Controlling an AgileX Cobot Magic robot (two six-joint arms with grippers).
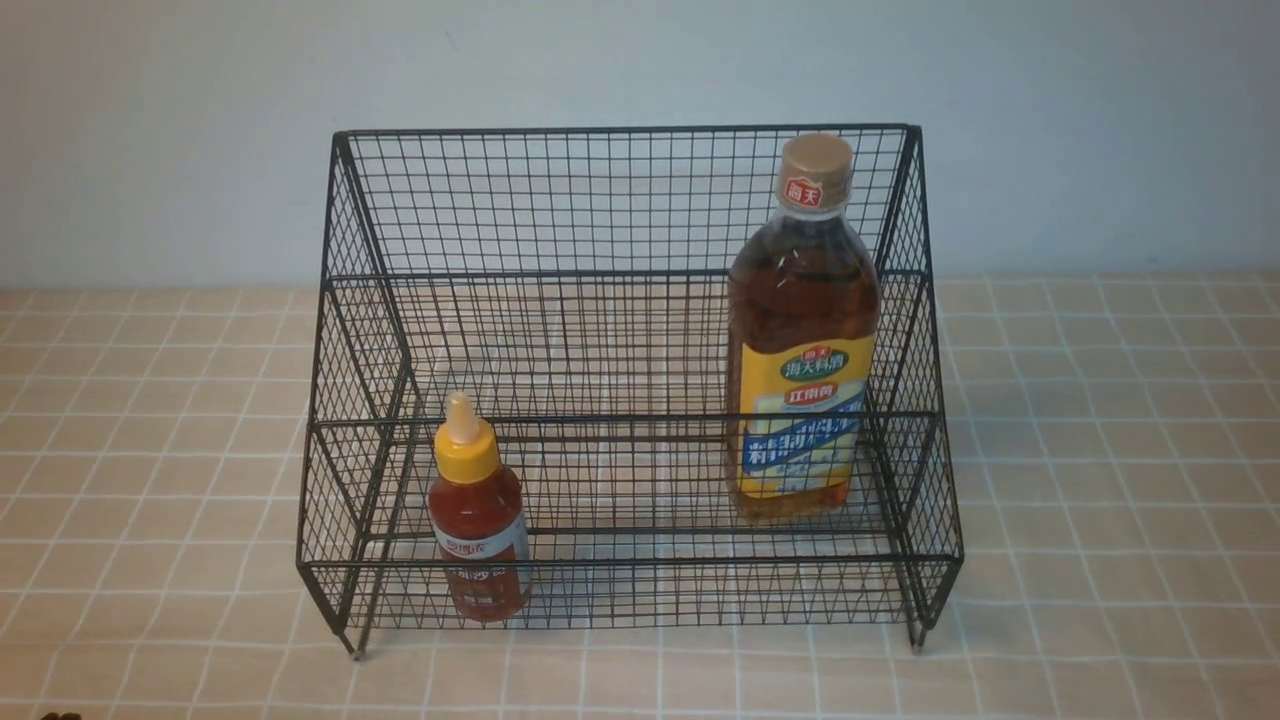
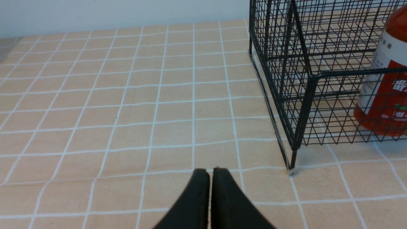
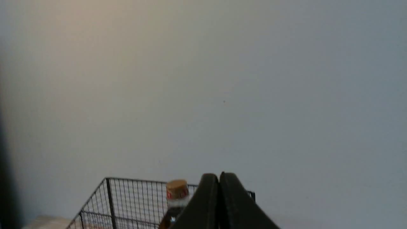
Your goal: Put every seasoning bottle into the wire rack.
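The wire rack (image 1: 630, 380) is standing on the tiled tablecloth (image 1: 150, 450) against a pale wall (image 1: 180, 120), and both bottles are sitting upright inside it, the small one in the front tier and the tall one in the tier behind. The small red-sauce bottle (image 1: 478, 515) with its yellow nozzle cap is standing toward the rack's left end, close behind the front mesh. The tall amber bottle (image 1: 803, 340) with the tan cap is standing toward the right end, well apart from the small one.

The left gripper (image 2: 210, 173) is hovering over bare cloth just off the rack's left front foot, its fingers pressed together on nothing. The right gripper (image 3: 218, 178) is pointing at the wall above the rack, fingers seemingly closed and empty, though that view is soft
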